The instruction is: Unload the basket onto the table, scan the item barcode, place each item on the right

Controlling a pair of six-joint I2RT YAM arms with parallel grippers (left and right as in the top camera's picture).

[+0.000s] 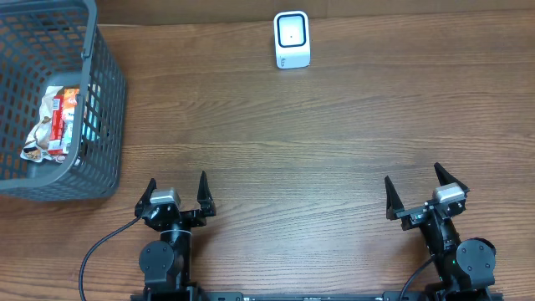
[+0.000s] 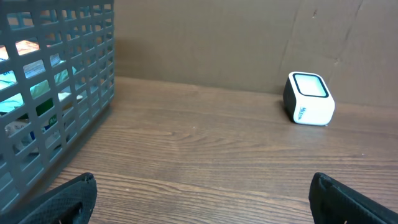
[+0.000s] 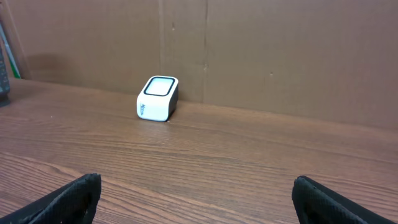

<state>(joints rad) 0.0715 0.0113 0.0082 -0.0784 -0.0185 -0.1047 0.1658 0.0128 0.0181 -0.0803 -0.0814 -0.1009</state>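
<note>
The snack packet (image 1: 57,125) (red and white wrapper, crumpled) lies inside the grey plastic basket (image 1: 109,92), which stands well to the left of the white barcode scanner (image 1: 292,39) on the wooden table (image 1: 292,150). The left gripper (image 1: 177,186) is left of the scanner and well apart from it, fingers spread wide, holding nothing. The right gripper (image 1: 413,177), right of the scanner, is also spread wide and empty.
</note>
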